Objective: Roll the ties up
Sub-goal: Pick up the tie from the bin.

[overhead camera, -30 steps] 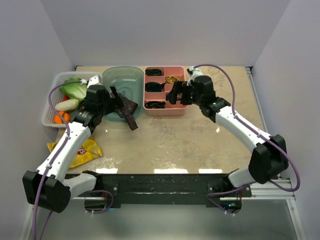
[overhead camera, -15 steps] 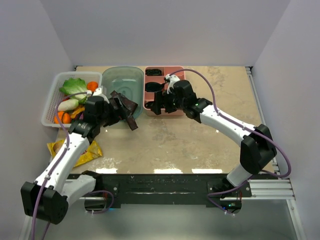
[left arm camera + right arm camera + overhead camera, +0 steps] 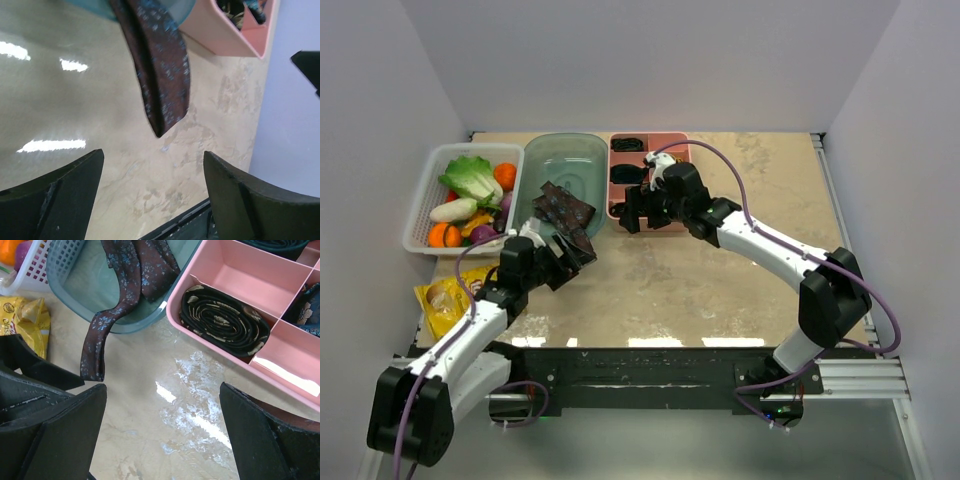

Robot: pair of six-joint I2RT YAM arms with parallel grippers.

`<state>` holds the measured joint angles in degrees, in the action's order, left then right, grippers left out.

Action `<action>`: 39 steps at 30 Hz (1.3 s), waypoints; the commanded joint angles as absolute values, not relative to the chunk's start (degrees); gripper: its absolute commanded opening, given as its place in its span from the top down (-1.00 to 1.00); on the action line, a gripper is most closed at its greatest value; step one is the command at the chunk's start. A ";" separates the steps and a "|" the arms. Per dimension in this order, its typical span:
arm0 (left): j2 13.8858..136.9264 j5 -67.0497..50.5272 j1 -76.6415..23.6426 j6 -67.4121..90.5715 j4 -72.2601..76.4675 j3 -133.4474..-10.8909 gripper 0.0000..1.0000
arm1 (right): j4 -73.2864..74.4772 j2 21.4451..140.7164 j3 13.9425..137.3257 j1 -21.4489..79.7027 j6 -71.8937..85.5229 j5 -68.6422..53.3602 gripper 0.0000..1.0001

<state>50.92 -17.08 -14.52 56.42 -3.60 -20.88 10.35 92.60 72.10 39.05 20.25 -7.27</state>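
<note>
The brown-maroon tie [image 3: 160, 75] lies bunched in the teal bin [image 3: 570, 150], and its free end spills over the rim onto the tabletop [image 3: 75, 115]. Its long axis runs from the bin toward my left hand [image 3: 152, 157], tip just ahead of my spread, empty fingers; draped so, I judge, for an easy pull-out. My right hand [image 3: 162, 390], also spread, hovers near the pink tray [image 3: 235, 285].

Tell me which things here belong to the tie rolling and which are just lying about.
Job: maroon patterned tie, draped over the teal tub; rolled tie in the pink divided tray.
Lying about: white basket of vegetables; yellow snack bag.
</note>
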 commanded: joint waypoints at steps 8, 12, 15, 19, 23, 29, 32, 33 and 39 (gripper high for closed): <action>65.38 -20.13 -14.15 54.76 11.51 -27.59 -0.51 | 10.90 91.85 73.74 39.20 18.55 -7.56 -0.97; 68.38 -19.78 -14.15 54.23 14.76 -28.39 -0.35 | 11.42 91.85 74.00 39.29 18.19 -7.30 -0.97; 69.61 -19.25 -14.15 53.53 15.99 -28.74 -0.09 | 11.95 92.28 74.53 39.29 17.93 -7.21 -0.97; 70.57 -20.04 -14.15 53.09 17.14 -29.18 0.38 | 12.39 92.81 75.58 39.20 17.84 -7.12 -0.97; 69.53 -20.83 -14.15 52.56 15.83 -29.62 0.74 | 12.83 93.43 76.90 39.20 18.19 -7.21 -0.97; 62.95 -19.26 -14.15 48.53 7.59 -35.58 1.00 | 15.46 96.67 81.37 39.11 22.23 -10.18 -0.97; 60.30 -16.71 -14.15 43.61 -1.88 -44.80 1.00 | 16.52 99.48 84.88 39.29 24.78 -13.61 -0.97; 59.86 -16.26 -14.15 42.20 -3.93 -47.43 1.00 | 16.52 100.10 85.77 39.29 25.39 -15.97 -0.97; 58.19 -22.13 -14.15 32.88 -13.62 -65.72 1.00 | 14.60 103.70 90.70 39.20 31.89 -21.87 -0.97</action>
<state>60.80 -17.63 -14.37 41.01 -6.59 -56.73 16.14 103.07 86.28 39.05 25.96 -15.05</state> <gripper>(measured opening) 0.079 0.986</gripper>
